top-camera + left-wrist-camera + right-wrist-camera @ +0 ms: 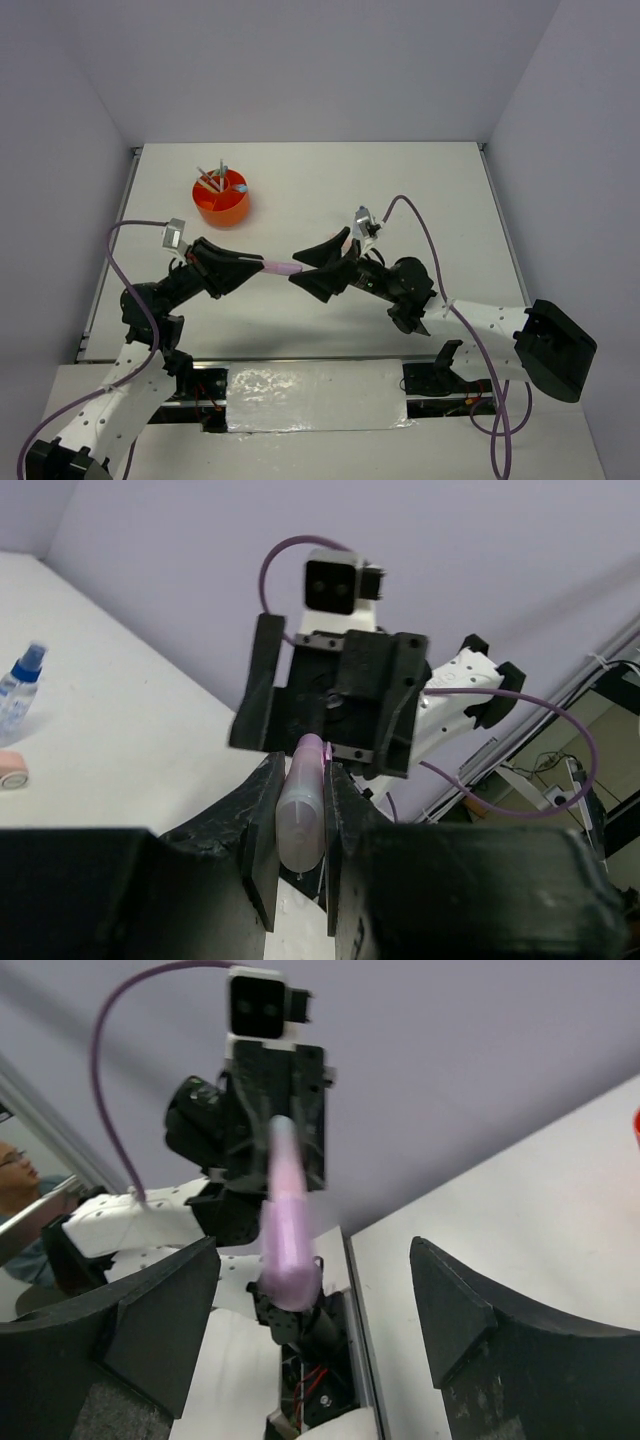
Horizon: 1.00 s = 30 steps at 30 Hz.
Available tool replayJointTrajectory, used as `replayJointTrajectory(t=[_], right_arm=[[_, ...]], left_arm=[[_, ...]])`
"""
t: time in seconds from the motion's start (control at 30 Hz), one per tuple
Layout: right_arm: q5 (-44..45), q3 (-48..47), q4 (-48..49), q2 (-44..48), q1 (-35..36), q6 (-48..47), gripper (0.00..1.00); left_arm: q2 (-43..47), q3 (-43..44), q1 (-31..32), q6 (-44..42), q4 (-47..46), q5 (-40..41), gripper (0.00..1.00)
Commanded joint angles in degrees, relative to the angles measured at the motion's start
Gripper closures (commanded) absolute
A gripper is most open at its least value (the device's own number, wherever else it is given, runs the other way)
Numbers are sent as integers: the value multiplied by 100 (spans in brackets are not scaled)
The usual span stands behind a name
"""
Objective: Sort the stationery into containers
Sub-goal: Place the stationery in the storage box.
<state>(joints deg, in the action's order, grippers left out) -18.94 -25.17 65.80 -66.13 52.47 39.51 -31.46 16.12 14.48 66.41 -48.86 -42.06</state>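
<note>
**benchwatcher:** How far along is the sorting? I can see the orange tub [225,212] at the far left of the bench [420,190] with a few pens [212,178] standing in it.

**two_arm_tom:** I'd call it partway. Those pens are in, but the pink marker [279,268] is up in the air between the arms, well short of the tub. The left wrist camera also shows a little blue-capped bottle [20,680] and a pink eraser [12,770] lying out on the bench. So there are at least three things left to sort. I can't pick those last two out in the top view.

**benchwatcher:** Who's got the marker?

**two_arm_tom:** The left pincer [303,780]. It's clamped tight on the fat end, and the rest pokes straight out toward the other arm. The right pincer [315,1260] faces it nose to nose, spread wide with nothing in it. From above, the marker's free tip sits just about in the gap between the right fingers [160,1310]. In the right wrist view it hangs between them, nearer the left one, and touches neither.

**benchwatcher:** A handover, then?

**two_arm_tom:** Looks that way to me, but that's a guess. The tub is on the left arm's side, which makes it odd.
</note>
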Motion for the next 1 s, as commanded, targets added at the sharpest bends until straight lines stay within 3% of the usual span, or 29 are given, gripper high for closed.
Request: replayJointTrajectory(t=[0.0, 0.43, 0.47, 0.53, 0.57, 0.67, 0.73, 0.77, 0.8, 0.83, 0.87, 0.9, 0.97], right_arm=[[374, -208, -313, 135, 9, -75, 17], [-813, -568, 495, -339, 62, 303, 45], [-831, -612, 513, -365, 62, 303, 53], [-857, -647, 557, -436, 79, 329, 82], [-840, -656, 591, -471, 71, 338, 86], [-910, -726, 530, -489, 71, 303, 85], [-875, -761, 382, -454, 79, 225, 100], [-840, -779, 259, -436, 71, 163, 100], [-787, -840, -168, -401, 62, -11, 100], [-700, -893, -460, -323, 53, -118, 100], [-490, -937, -793, -278, 44, -240, 100], [-384, -1042, -1388, -243, 9, -337, 100], [-121, -1191, -2015, -181, -105, -575, 100]], left_arm=[[-27, 32, -15, 293, -1213, -118, 100], [17, 32, -15, 56, -959, -56, 100], [9, 32, -15, 21, -941, -65, 100], [52, 14, -15, -5, -897, -56, 100], [70, 5, -15, -49, -845, -56, 100], [70, -21, -15, -146, -713, -48, 100], [53, -21, -7, -233, -599, -56, 100], [53, 57, -7, -304, -459, -30, 88], [61, 162, -7, -661, 282, 118, 71], [87, 329, -7, -943, 1003, 302, 13], [131, 852, -15, -1329, 1837, 582, 1], [114, 1154, -7, -2046, 3507, 933, 1], [-60, 2094, -15, -2587, 4967, 2513, 1]])
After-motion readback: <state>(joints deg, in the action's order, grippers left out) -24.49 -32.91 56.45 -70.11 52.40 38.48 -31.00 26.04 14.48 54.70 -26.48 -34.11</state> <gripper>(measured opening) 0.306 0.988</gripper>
